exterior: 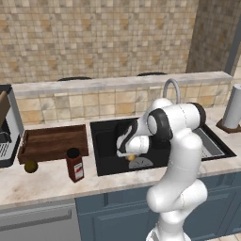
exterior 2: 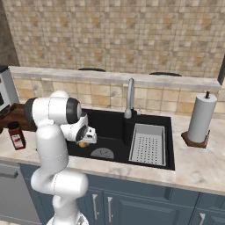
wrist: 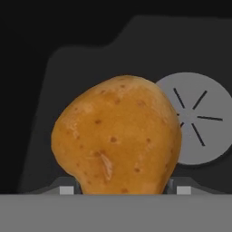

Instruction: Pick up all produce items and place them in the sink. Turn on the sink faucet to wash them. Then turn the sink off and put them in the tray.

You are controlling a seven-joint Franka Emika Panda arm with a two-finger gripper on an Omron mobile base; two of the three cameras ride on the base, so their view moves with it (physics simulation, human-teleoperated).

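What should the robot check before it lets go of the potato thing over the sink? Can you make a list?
1. Orange-yellow fruit between the gripper fingers: ok, the jaws are closed on its sides.
2. Gripper over the sink: ok, the black basin is under it.
3. Landing spot free: ok, the drain and the dark floor beside it look bare.
4. Clear of the grey rack: ok, the rack sits at the far end of the basin.
5. Faucet off: cannot tell, no water shows.
6. Other fruit: not ok, the olive-brown fruit waits on the counter by the tray.
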